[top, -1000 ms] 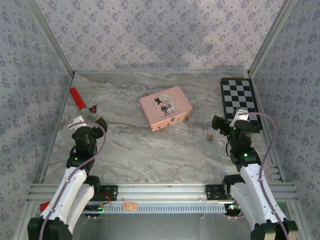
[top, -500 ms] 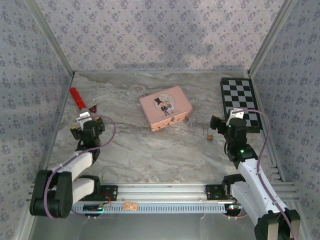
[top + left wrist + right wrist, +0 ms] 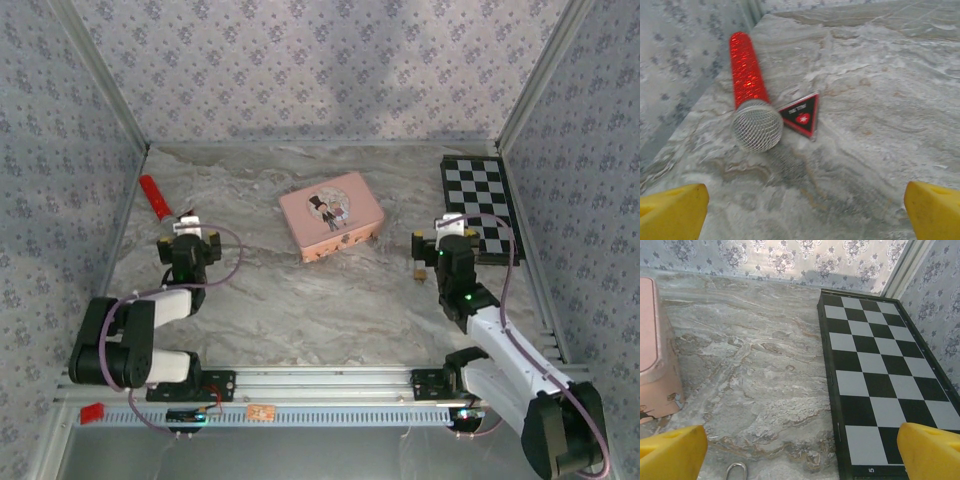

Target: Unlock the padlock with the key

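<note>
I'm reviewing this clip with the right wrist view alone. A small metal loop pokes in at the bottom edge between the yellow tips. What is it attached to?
Observer: In the top view it looks like the shackle of the padlock, a tiny brass body lying on the table right at the right pincer.
Operator: Where is the other arm aimed?
Observer: The left pincer is open and faces a red microphone lying near the table's left edge.
Operator: Is anything next to that?
Observer: A black and red triangular badge lies right beside the microphone's mesh head.
</note>
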Controlling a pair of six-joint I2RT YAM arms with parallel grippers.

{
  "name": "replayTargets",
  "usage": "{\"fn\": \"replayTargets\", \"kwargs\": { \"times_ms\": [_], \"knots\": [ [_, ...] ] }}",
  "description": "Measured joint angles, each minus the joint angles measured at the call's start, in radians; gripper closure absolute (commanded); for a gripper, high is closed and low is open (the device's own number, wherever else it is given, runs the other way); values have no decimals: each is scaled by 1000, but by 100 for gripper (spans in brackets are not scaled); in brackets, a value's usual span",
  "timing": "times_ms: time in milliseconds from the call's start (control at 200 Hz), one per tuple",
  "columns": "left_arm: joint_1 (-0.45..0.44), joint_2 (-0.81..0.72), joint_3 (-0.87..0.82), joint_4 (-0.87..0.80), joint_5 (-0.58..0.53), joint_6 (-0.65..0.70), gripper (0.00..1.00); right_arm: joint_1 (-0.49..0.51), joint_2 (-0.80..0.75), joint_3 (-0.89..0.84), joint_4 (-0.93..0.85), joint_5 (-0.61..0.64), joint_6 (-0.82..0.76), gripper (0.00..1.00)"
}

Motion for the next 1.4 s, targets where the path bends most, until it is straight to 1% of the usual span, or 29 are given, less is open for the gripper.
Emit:
{"fn": "replayTargets", "kwargs": {
  "times_ms": [160,280,390,470,570,710,934,1129,1224,1399],
  "knots": [
    [6,7,16,32,95,27,0,0,63,-24,90,3,-36,1],
    [16,80,-8,160,161,33,0,0,121,-33,154,3,-56,1],
    [54,151,-5,167,218,28,0,-10,164,-44,223,-16,-68,1],
    [84,185,14,144,261,17,0,-43,207,-53,282,-55,-73,1],
    [111,191,47,130,299,-1,0,-90,285,-68,380,-106,-89,1],
    [119,191,64,132,315,-14,0,-143,393,-77,471,-164,-99,1],
    [119,191,64,129,322,-21,0,-207,465,-97,590,-247,-97,1],
    [119,191,64,129,322,-21,0,-273,583,-98,699,-332,-70,1],
    [119,191,64,129,322,-21,0,-280,628,-95,718,-338,-60,1],
    [119,191,64,129,322,-21,0,-283,639,-47,685,-296,-21,1]
  ]
}}
